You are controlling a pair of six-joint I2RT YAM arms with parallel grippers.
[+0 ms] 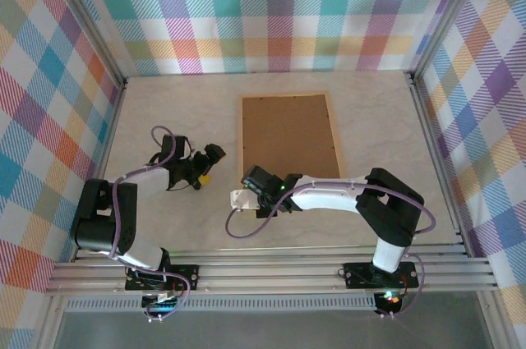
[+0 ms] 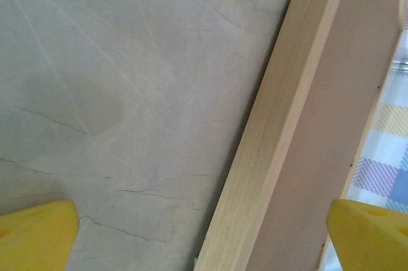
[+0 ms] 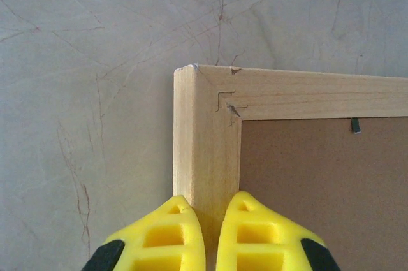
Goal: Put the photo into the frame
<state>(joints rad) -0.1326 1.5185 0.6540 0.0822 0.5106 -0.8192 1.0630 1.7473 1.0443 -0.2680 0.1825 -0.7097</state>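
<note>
from above: flat on the tabletop (image 1: 164, 111), back side up, the frame (image 1: 241, 131), brown backing board (image 1: 289, 137) inside its rim, toward twelve o'clock from the arm bases. left arm (image 1: 123, 201) reaching in from seven o'clock, left jaws at nine o'clock of the frame, near it but apart. right arm (image 1: 337, 193) stretched across from five o'clock, right jaws at the frame's near left corner, at seven o'clock of it.

left wrist: left fingertips (image 2: 35, 236), yellow, one in each bottom corner, far apart; left jaws released, nothing between them. marbled tabletop at nine o'clock, a light wooden rail of the frame slanting from six up to one o'clock, backing board beyond it, plaid wall (image 2: 389, 156) at four o'clock.

right wrist: right fingertips (image 3: 159, 239), yellow, at six o'clock, one at each side of the frame's rail; right jaws closed on it. just past the tips, the frame's mitred corner, one rail running down between the tips, the other off to three o'clock. backing board at four o'clock, a small metal tab (image 3: 355, 125) at its upper edge.
</note>
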